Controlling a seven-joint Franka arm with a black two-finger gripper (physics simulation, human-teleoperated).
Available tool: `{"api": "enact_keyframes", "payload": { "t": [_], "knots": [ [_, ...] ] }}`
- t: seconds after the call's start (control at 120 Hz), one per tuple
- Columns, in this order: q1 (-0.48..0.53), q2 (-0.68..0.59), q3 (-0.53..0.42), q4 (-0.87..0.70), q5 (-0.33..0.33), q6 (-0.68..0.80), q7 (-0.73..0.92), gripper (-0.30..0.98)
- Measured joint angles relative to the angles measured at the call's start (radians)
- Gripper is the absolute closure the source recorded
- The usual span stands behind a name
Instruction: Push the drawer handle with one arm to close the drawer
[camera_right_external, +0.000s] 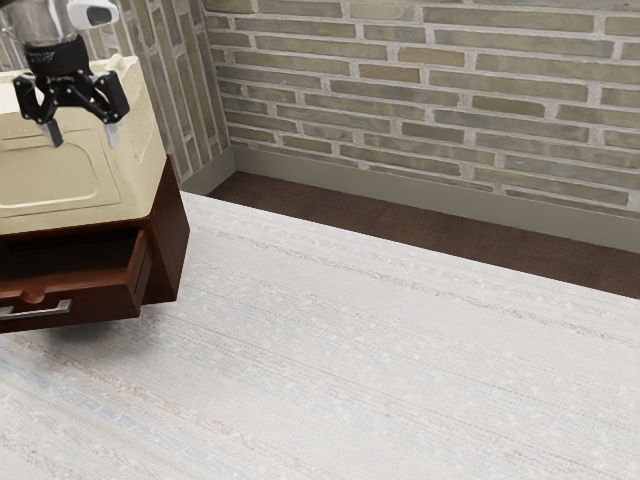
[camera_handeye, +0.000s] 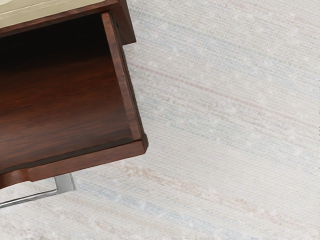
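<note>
Exterior view: the jaws stand spread wide, above and apart from the open drawer (camera_right_external: 110, 303).

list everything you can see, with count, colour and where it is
drawer: one, reddish brown, pulled out of the cabinet
handle: one, silvery metal, on the drawer's front
cabinet: one, reddish brown, at the exterior view's left
box-like piece: one, cream, on top of the cabinet
brick walls: two, grey-tan with pale joints, meeting in a corner behind
baseboard: one run, grey-beige, along the foot of the walls
floor: one strip, dark brown, before the baseboard
striped surface: one, whitish with faint coloured stripes, around the cabinet
arm: one, pale grey and white, exterior view's upper left
hand: one, black with pale fingertips, open, above the drawer
</note>
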Motion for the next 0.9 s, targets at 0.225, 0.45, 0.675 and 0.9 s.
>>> {"api": "enact_keyframes", "payload": {
  "t": [0.225,0.45,0.675,0.9],
  "knots": [
    [-0.005,-0.038,-0.003,0.051,0.004,-0.030,-0.051,0.00],
    [-0.021,-0.064,-0.044,0.184,-0.007,-0.054,-0.067,0.00],
    [-0.034,-0.093,-0.065,0.168,0.010,-0.134,-0.096,0.40],
    [-0.025,-0.233,-0.079,-0.125,0.081,-0.163,-0.196,0.68]
  ]
}}
